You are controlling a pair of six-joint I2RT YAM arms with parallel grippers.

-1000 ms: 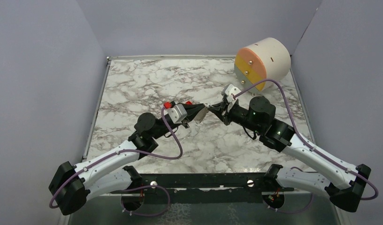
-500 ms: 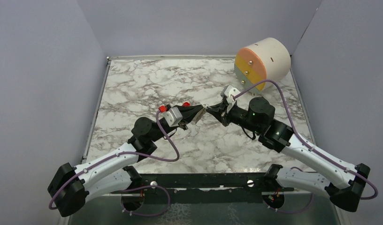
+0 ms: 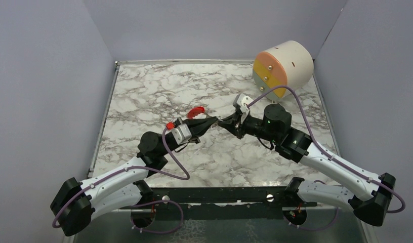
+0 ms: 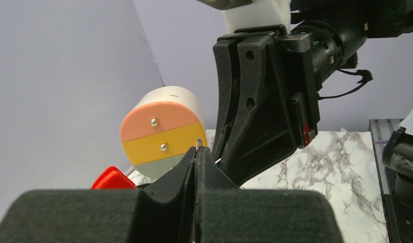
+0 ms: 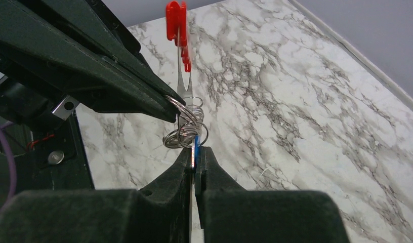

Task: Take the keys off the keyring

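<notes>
Both grippers are clamped tip to tip above the table (image 3: 143, 91): the left gripper (image 3: 213, 123) on silver wire rings (image 5: 187, 132), the right gripper (image 5: 196, 152) on the blue key (image 5: 196, 146). The red keyring (image 3: 197, 111) is seen just beyond them.

Off to my far right, a round drawer unit (image 3: 284, 68) is sitting at the back corner of the white-and-grey marbled table (image 3: 154, 86), turning its face toward me: 3 bands, peach over orange over grey-green, with small metal knobs (image 3: 263, 77). Plain lilac-grey walls (image 3: 47, 76) are closing in around the table.
</notes>
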